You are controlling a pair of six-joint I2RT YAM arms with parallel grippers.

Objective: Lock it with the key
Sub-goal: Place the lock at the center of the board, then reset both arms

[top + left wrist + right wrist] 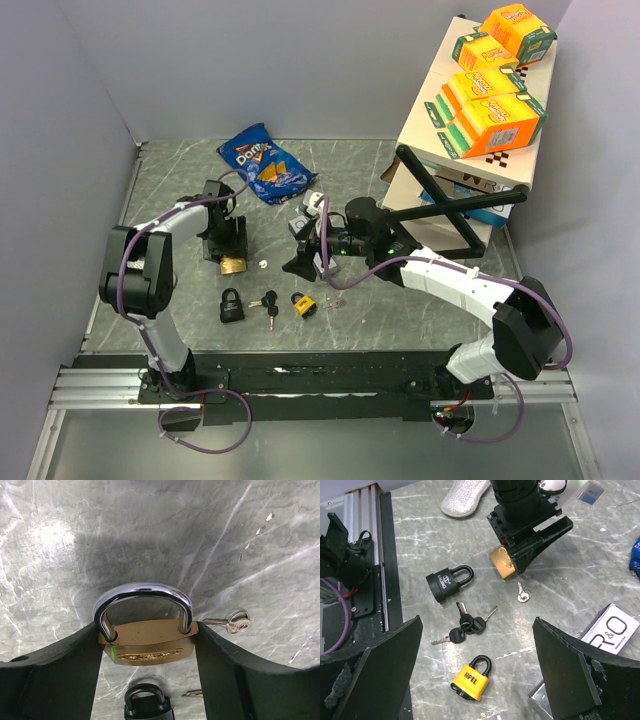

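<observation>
While my left gripper (147, 630) pinched the brass padlock (145, 649) by its sides, low over the table (150, 530), a small silver key (236, 622) lay just beside it. My right gripper (477, 630) hung spread wide, holding nothing, above the key bunch (465, 626) and yellow padlock (471, 678).

gold brass padlock (145, 647) with a shiny chrome shackle; silver key (236, 622); black padlock (442, 585); yellow padlock (469, 681) lettered in black, black shackle; black-headed keys (465, 627); grey marbled table (350, 165) veined white; blue chip bag (265, 165); orange-and-green boxes (495, 120)
</observation>
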